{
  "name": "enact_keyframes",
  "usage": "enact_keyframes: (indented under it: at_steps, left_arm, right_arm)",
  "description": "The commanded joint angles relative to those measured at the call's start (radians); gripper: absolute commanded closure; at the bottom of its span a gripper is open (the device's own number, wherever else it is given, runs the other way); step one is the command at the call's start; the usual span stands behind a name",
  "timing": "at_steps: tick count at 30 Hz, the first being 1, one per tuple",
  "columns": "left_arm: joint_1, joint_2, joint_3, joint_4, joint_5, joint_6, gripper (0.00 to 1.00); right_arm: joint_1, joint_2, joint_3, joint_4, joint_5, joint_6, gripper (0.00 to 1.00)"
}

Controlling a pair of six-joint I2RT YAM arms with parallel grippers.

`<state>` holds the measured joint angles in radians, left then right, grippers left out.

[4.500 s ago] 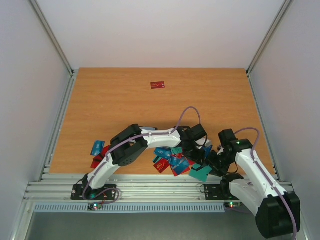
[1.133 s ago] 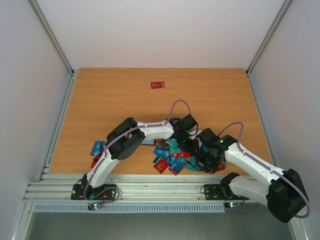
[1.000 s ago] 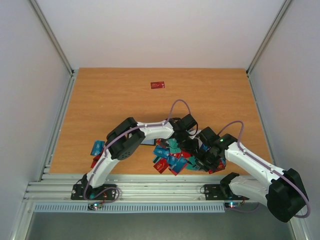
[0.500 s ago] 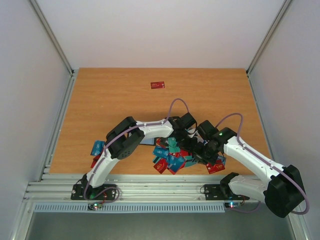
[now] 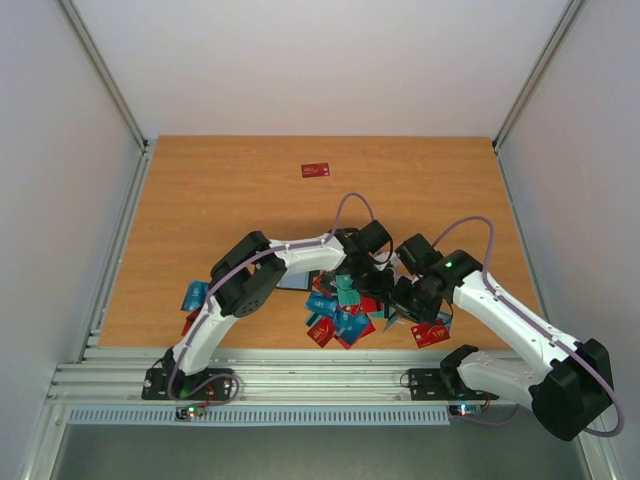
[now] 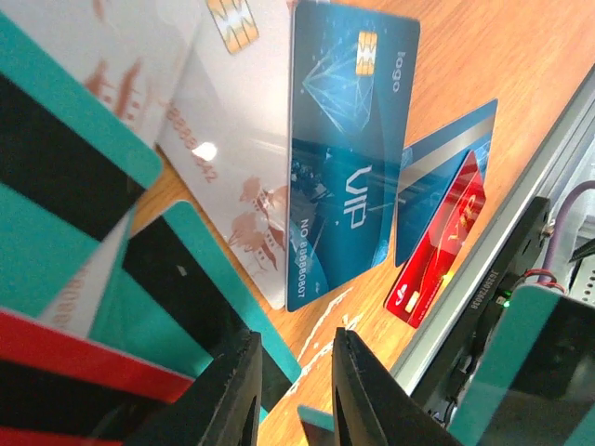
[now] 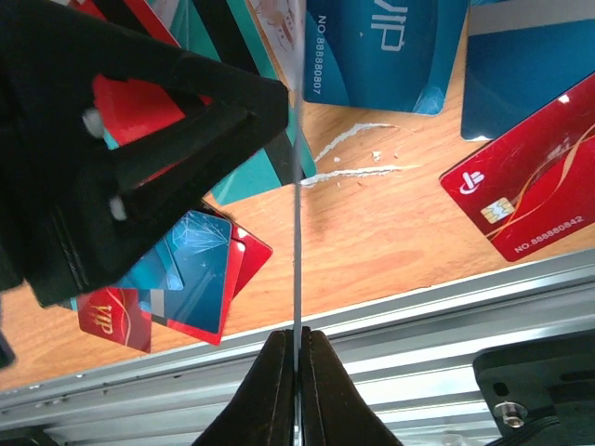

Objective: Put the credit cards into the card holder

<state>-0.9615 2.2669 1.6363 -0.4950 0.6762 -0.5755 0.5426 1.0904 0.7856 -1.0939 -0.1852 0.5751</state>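
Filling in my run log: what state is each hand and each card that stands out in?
right hand, shut on a card.
held card, pinched by one end, edge-on to the right wrist camera.
left hand, fingers slightly apart; whether they grip anything is unclear.
card pile, loose, overlapping.
red card by the right arm, flat, chip side up.
far red card, flat, alone.

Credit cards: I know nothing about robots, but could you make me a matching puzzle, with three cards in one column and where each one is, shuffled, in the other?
Cards
1. lone red card
2. edge-on card
3. blue VIP card

Places
A. pinched in the shut right gripper
B. in the heap, overlapping a pale card
C. alone on the far part of the table

Pairs: 1-C, 2-A, 3-B
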Motion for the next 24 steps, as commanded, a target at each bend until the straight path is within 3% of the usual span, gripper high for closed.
enact_keyframes:
  at_steps: [1,7,11,18,21,24]
  left_arm:
    - [0.040,-0.086,0.029,-0.014,-0.008,-0.018,0.75]
    - [0.112,-0.186,-0.013,-0.029,-0.015,-0.024,0.69]
    - [0.167,-0.296,-0.124,0.021,0.001,-0.061,0.53]
    - [0.222,-0.514,-0.285,0.139,0.094,-0.135,0.28]
    - [0.260,-0.584,-0.322,0.192,0.170,-0.129,0.26]
    - [0.312,-0.645,-0.410,0.345,0.272,-0.172,0.26]
  right_arm:
    - [-0.011,-0.034,0.051,-0.063,0.048,-0.059,0.98]
    - [-0.058,-0.071,0.108,-0.090,0.046,-0.127,0.99]
    - [-0.139,-0.134,0.145,-0.035,-0.050,-0.212,0.99]
    - [-0.326,-0.151,0.215,0.119,-0.391,-0.411,0.99]
    - [-0.398,-0.112,0.276,0.160,-0.582,-0.465,0.99]
    - [-0.423,-0.084,0.329,0.189,-0.695,-0.498,0.99]
